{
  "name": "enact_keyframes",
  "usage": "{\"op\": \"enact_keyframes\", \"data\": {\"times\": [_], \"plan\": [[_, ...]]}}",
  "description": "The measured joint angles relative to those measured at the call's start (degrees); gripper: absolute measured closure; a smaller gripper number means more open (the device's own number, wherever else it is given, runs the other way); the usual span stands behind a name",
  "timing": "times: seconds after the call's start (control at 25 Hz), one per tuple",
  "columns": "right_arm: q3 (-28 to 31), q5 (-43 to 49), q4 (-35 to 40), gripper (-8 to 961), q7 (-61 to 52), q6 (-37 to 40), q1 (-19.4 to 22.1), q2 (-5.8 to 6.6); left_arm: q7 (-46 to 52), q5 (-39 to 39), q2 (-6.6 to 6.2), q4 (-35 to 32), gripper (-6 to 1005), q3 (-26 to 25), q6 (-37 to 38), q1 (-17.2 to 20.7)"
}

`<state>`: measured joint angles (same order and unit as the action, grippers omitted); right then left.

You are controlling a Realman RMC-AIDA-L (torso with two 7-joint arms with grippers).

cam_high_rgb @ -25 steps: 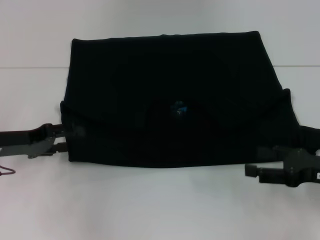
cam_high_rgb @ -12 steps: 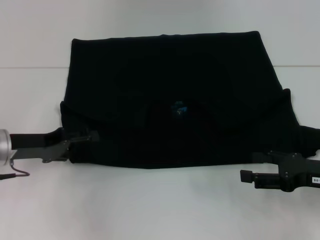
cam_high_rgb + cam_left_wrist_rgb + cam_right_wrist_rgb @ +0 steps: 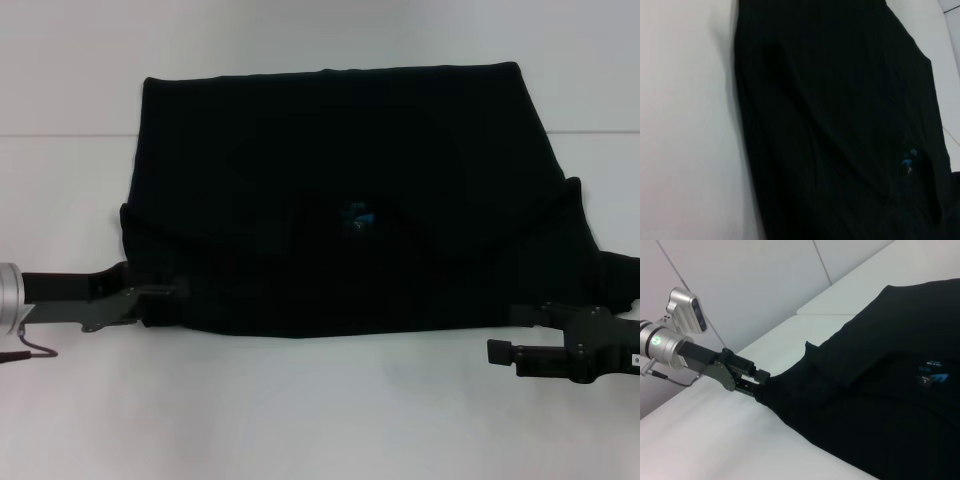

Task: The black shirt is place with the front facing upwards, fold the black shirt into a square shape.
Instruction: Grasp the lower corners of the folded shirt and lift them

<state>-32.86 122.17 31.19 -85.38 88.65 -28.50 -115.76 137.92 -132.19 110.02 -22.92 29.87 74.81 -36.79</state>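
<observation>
While the black shirt [image 3: 345, 200] already lies as a wide, roughly rectangular bundle on the white worktop [image 3: 320, 410], it looks only partly folded to me: one fold seems made, with a flap crossing the middle and the small blue neck label [image 3: 358, 216] showing beneath it. Getting it square would still need the two side ends brought inward.

The left gripper [image 3: 165, 292] sits at the shirt's near left corner, its fingers [image 3: 756, 381] reaching into the cloth edge; whether they are pinching it I cannot tell. The right gripper [image 3: 503, 352] hangs just off the near right corner, apart from the fabric, its fingers looking spread with nothing between them.

The cloth is matte, soft and limp, with shallow ridges along the layered edges. The worktop is smooth and plain.
</observation>
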Motion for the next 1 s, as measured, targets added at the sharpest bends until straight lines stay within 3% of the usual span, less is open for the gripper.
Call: {"op": "enact_keyframes", "data": {"times": [0.16, 0.28, 0.4, 0.72, 0.8, 0.92, 1.0], "plan": [[0.1, 0.0, 0.4, 26, -0.9, 0.2, 0.1, 0.21, -0.2, 0.0, 0.04, 0.0, 416, 0.2, -0.1, 0.0], [0.0, 0.0, 0.6, 26, -3.8, 0.2, -0.1, 1.11, -0.2, 0.0, 0.02, 0.0, 551, 0.2, -0.2, 0.0], [-0.2, 0.0, 0.7, 25, -8.9, 0.2, -0.5, 3.04, -0.4, -0.1, -0.07, 0.0, 695, 0.2, 0.1, 0.0], [-0.4, 6.8, 7.1, 26, -36.7, 1.2, -4.3, 10.08, -0.5, -0.1, -0.16, -0.1, 928, 0.4, 0.6, -0.3], [-0.4, 10.2, 8.8, 32, -44.2, 1.6, -5.8, 11.60, -0.5, -0.1, -0.16, -0.2, 939, 0.4, 0.7, -0.3], [-0.1, 16.6, 10.6, 41, -52.8, 1.6, -8.2, 12.84, -0.6, -0.1, -0.17, -0.2, 955, 0.4, 0.7, -0.2], [0.0, 21.0, 11.8, 47, -55.3, 0.5, -10.1, 12.70, -0.6, -0.1, -0.17, -0.3, 960, 0.4, 0.5, -0.2]]}}
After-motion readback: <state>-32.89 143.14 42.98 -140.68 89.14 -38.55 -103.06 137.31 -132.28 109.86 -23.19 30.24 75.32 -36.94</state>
